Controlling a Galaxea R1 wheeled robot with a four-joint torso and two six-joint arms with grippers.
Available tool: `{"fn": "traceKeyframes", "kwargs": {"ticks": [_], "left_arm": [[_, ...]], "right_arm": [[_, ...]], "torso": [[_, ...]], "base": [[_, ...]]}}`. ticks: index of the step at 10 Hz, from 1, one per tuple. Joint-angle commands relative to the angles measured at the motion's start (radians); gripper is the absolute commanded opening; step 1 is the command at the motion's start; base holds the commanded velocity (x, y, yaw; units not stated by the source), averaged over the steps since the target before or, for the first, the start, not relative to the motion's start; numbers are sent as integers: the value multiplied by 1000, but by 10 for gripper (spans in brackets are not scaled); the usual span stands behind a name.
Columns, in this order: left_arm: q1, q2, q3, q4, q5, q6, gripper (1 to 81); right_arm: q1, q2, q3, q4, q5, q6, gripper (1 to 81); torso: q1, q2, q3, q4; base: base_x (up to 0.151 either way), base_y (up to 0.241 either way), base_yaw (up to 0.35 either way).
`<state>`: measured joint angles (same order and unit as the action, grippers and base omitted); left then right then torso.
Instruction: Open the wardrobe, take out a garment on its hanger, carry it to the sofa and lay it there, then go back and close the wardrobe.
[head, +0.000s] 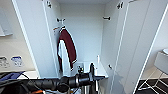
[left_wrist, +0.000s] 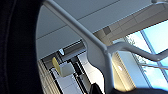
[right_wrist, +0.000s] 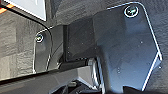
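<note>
Left gripper (head: 91, 72) hung low before the wardrobe (head: 136, 37); closed, probably on something. Both wardrobe doors stood swung wide, so opening judged done. Inside the wardrobe, against its left wall, hung a dark red garment (head: 68, 41). In the left wrist view, saw the hanger (left_wrist: 98, 51) very close, beside dark cloth, probably the garment (left_wrist: 15, 50). Taking out seemingly under way; carrying, laying down and closing the wardrobe left.
</note>
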<state>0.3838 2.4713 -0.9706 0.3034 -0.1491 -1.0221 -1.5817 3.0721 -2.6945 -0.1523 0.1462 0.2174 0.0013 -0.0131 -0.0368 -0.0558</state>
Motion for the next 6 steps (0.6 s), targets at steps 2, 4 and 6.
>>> {"fn": "traceKeyframes", "kwargs": {"ticks": [2,4,6], "left_arm": [[-150,-6,23,26,-32,11,10],[-150,-7,23,28,-30,11,10],[-150,-11,24,28,-30,11,10]], "right_arm": [[42,4,4,-1,-46,-1,811],[41,3,4,-1,-46,-1,811],[41,3,4,0,-39,-1,811]], "torso": [[0,0,0,0],[0,0,0,0],[0,0,0,0]], "base": [[0,0,0],[0,0,0],[0,0,-48]]}}
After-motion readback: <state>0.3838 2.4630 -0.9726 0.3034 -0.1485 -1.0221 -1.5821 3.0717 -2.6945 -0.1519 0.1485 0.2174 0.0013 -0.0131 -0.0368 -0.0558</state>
